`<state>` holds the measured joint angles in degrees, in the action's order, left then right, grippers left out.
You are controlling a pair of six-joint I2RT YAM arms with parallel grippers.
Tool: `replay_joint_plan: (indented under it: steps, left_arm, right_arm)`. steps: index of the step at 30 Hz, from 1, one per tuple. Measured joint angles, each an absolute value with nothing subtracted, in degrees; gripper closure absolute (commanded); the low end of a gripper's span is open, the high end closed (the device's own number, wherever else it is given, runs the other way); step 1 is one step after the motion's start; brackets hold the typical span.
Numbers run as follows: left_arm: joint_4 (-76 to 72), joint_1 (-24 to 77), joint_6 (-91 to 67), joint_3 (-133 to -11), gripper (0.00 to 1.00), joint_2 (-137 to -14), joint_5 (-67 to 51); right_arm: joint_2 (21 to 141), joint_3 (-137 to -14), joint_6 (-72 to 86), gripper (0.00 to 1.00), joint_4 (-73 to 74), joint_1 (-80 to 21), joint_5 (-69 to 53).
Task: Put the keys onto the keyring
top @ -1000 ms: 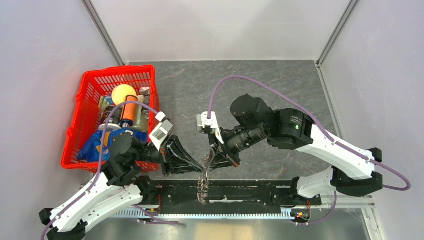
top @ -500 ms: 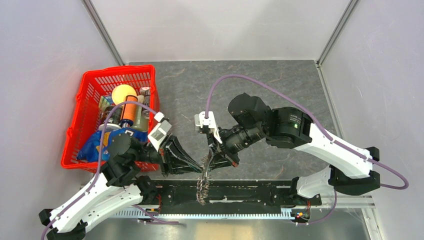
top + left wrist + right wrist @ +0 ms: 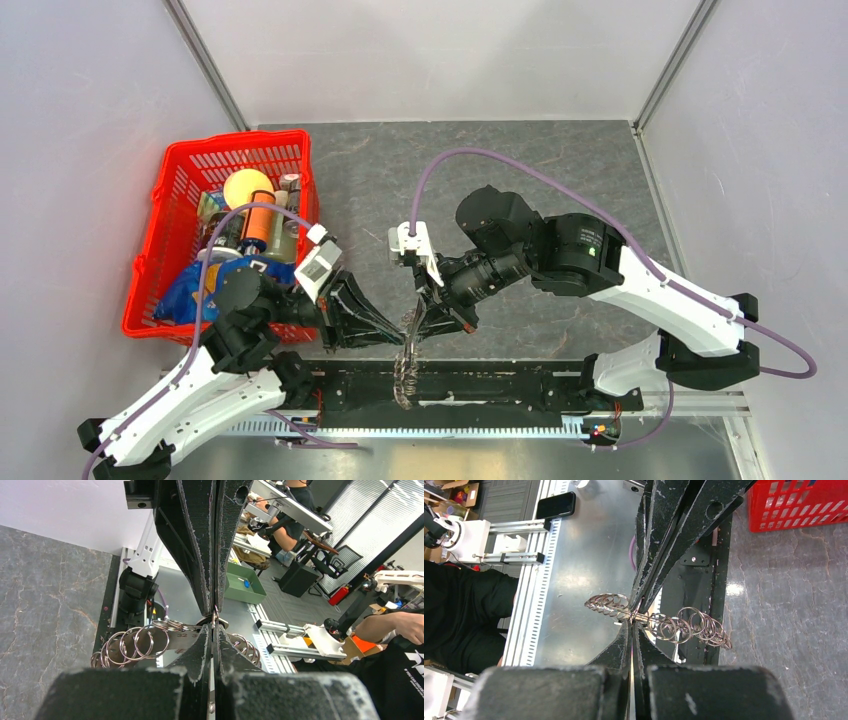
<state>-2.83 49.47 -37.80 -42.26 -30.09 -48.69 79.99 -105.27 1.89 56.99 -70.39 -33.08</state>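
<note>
The keyring [image 3: 405,366] hangs edge-on over the table's near edge, a spiky grey bundle strung with many small steel loops [image 3: 134,643]. My left gripper [image 3: 398,335] comes at it from the left and my right gripper [image 3: 424,324] from the right, tip to tip. Both are shut on the keyring's thin wire [image 3: 216,614]. In the right wrist view the right gripper [image 3: 631,623] pinches the keyring [image 3: 684,626] where it runs crosswise, with the left fingers [image 3: 659,545] coming in from above. In the left wrist view the left gripper [image 3: 215,625] meets the right fingers [image 3: 192,545]. The keys are hidden.
A red basket [image 3: 236,141] full of groceries stands at the left, close behind my left arm. The black base rail [image 3: 500,385] runs along the near edge under the hanging keyring. Grey tabletop [image 3: 480,170] stretches behind the arms, with walls on three sides.
Both grippers and the keyring between them have barely moved. Neither grip has changed.
</note>
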Motion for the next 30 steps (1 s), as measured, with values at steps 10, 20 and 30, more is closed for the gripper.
replay_joint_plan:
  steps: [10,20,30]
  left_arm:
    - [-3.1,49.5,-37.6,-42.5,0.98,-30.1,-48.1]
    - [-2.9,49.3,-37.1,-42.5,0.98,-30.1,-48.2]
    - [-2.7,49.3,-36.9,-42.5,0.98,-29.7,-48.1]
  right_arm:
    - [80.9,-107.9,2.0,1.0,58.5,-70.4,-31.8]
    - [81.6,-109.2,2.0,1.0,59.4,-70.4,-31.4]
    - [82.8,-111.0,2.1,1.0,60.7,-70.4,-31.2]
